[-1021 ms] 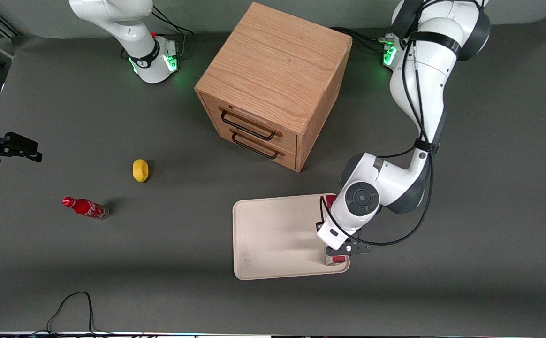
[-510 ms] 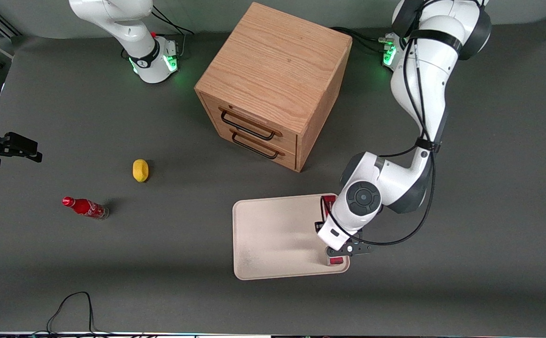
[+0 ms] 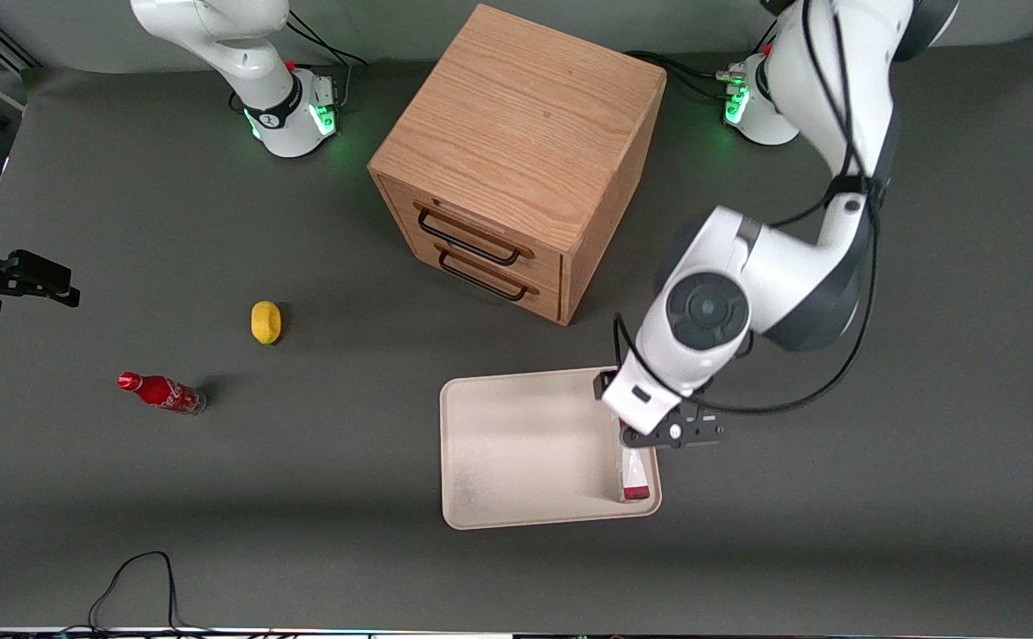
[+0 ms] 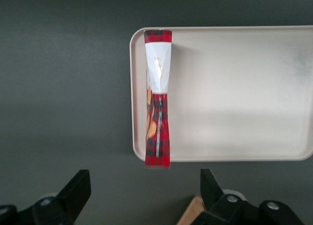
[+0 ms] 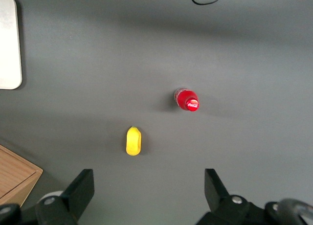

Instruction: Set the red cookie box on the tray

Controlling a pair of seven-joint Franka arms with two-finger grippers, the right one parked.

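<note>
The red cookie box [image 3: 636,480] [image 4: 157,98], red with a white section, lies on the cream tray [image 3: 516,444] [image 4: 234,88]. It runs along the tray's short rim at the working arm's end. My left gripper [image 3: 666,433] [image 4: 144,195] hangs open above the box, over the box's end farther from the front camera, with nothing between its fingers. In the front view the wrist hides most of the box and only the end nearer the camera shows. The whole length shows in the left wrist view, one end reaching just over the rim.
The wooden two-drawer cabinet [image 3: 516,151] stands just farther from the camera than the tray; its corner [image 4: 193,215] shows by my fingers. A yellow object [image 3: 265,321] [image 5: 133,140] and a red soda bottle [image 3: 161,392] [image 5: 187,99] lie toward the parked arm's end.
My left arm has risen and drawn away from the front camera. The gripper now hangs clear above the box, which stays on the tray with more of it showing.
</note>
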